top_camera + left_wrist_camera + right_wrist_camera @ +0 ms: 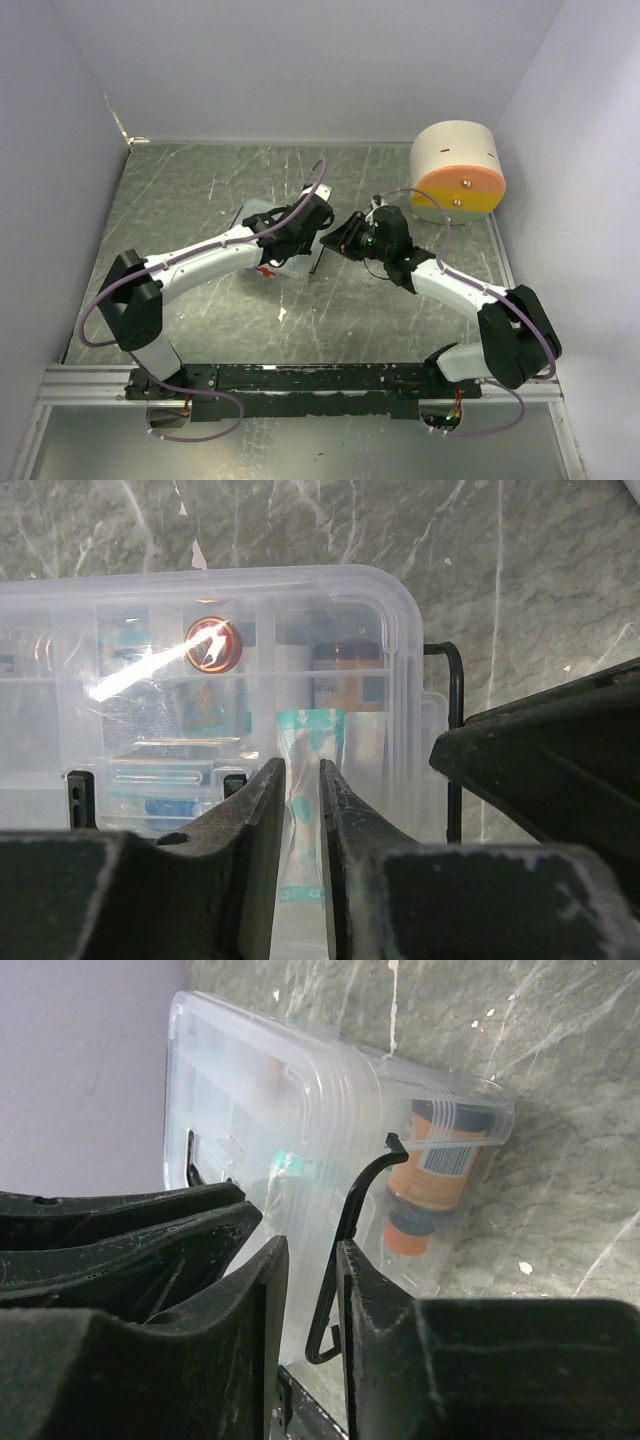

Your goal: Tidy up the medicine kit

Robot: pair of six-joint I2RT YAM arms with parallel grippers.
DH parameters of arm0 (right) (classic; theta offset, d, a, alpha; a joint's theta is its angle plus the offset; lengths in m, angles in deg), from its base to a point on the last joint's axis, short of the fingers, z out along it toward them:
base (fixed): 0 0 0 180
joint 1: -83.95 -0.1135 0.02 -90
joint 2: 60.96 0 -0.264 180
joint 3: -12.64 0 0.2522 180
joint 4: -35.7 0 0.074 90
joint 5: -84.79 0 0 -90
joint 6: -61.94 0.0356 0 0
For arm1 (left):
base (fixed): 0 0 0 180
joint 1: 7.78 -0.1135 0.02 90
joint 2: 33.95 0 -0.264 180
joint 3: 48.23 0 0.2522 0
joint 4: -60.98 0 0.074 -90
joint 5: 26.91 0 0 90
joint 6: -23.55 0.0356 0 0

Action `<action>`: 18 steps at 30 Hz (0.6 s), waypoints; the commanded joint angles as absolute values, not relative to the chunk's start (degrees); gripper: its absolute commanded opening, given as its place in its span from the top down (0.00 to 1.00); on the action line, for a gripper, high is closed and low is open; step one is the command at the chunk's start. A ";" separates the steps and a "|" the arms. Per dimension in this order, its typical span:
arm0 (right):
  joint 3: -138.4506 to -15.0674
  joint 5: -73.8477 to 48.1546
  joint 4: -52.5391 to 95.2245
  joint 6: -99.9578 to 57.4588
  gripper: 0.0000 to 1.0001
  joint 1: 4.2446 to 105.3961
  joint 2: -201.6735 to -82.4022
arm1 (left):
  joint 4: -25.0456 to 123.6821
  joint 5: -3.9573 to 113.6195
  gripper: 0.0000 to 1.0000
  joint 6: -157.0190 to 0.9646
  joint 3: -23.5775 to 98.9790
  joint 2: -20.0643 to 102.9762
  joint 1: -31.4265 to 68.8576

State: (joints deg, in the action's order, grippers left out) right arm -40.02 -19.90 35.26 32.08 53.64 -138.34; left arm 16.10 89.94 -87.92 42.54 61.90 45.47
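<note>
Two tools are crowding the kit (272, 270), which is lying mid-surface (200, 190) under the left arm (200, 262).
The left tool (300, 768) is holding its jaws narrowly apart, a teal-and-white packet (308, 730) showing in the gap; the right tool (312, 1250) is straddling the kit's clear rim and black handle (352, 1200), jaws also narrow. Whether either is actually gripping, I cannot tell.

No legible words; a barcode (447, 1158) marks the orange bottle (425, 1205) in the medicine kit (250, 1090).
</note>
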 commanded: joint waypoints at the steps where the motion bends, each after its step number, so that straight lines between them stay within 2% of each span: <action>1: -43.03 -20.10 35.73 32.21 0.77 52.04 -140.16 | 10.91 83.79 0.72 -89.59 37.63 64.43 45.36; 4: -44.45 -18.78 34.14 31.85 0.83 51.74 -140.67 | 11.58 82.97 0.73 -89.82 36.72 64.17 45.27; 9: -46.61 -16.66 30.05 31.27 0.83 51.54 -142.05 | 12.27 82.52 0.74 -89.95 36.09 64.06 45.26; 11: -46.30 -16.44 30.09 31.31 0.76 51.54 -142.25 | 12.40 82.52 0.74 -89.91 36.19 64.02 45.25; 15: -43.93 -17.14 33.20 31.78 0.57 51.47 -142.14 | 12.15 82.35 0.74 -89.71 36.61 64.19 45.17; 18: -41.35 -19.05 38.57 32.88 0.52 51.52 -141.71 | 12.00 82.25 0.75 -89.73 36.88 64.31 45.12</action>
